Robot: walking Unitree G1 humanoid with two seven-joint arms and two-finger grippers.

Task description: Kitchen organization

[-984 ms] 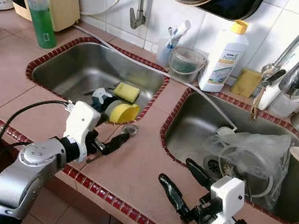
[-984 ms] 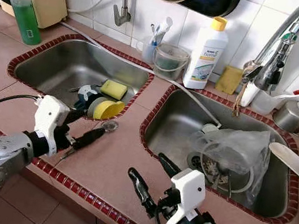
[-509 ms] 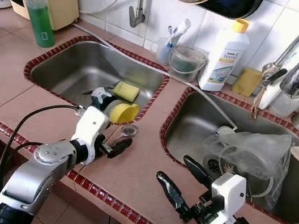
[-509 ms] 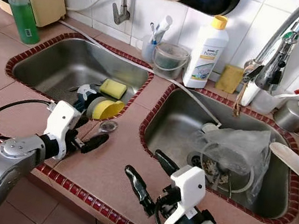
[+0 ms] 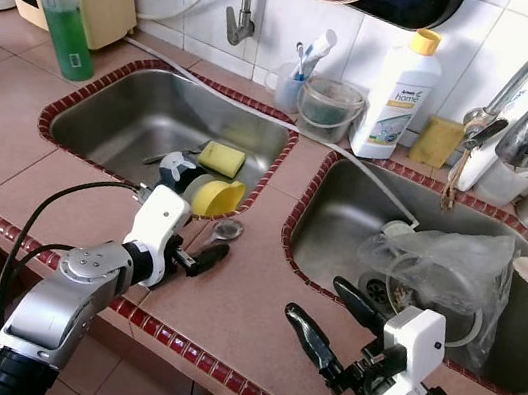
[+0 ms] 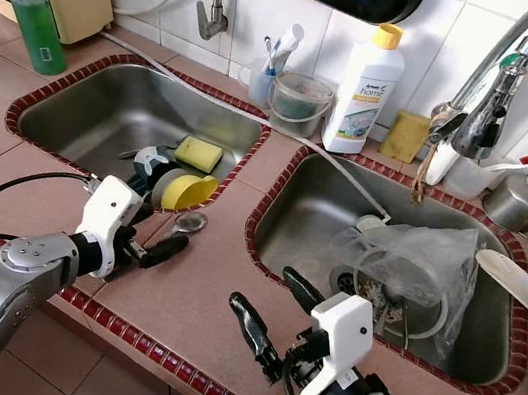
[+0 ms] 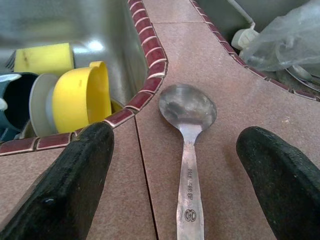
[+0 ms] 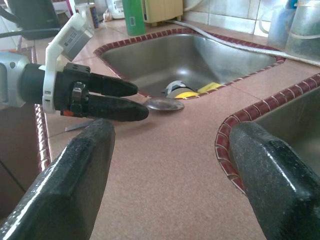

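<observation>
Between two sinks (image 5: 283,145), one spoon (image 7: 188,130).

Left arm (image 5: 53,309): silver metal casing, round grey joint cap, black ribbed collar, white wrist housing behind the left gripper (image 5: 205,257); thin black cable looping behind. Right gripper (image 5: 337,321): two long black fingers, white housing, black cable, silver forearm.

My head looks down on both sinks; my left wrist camera sits close over the spoon (image 7: 187,130), which my right wrist camera shares.
</observation>
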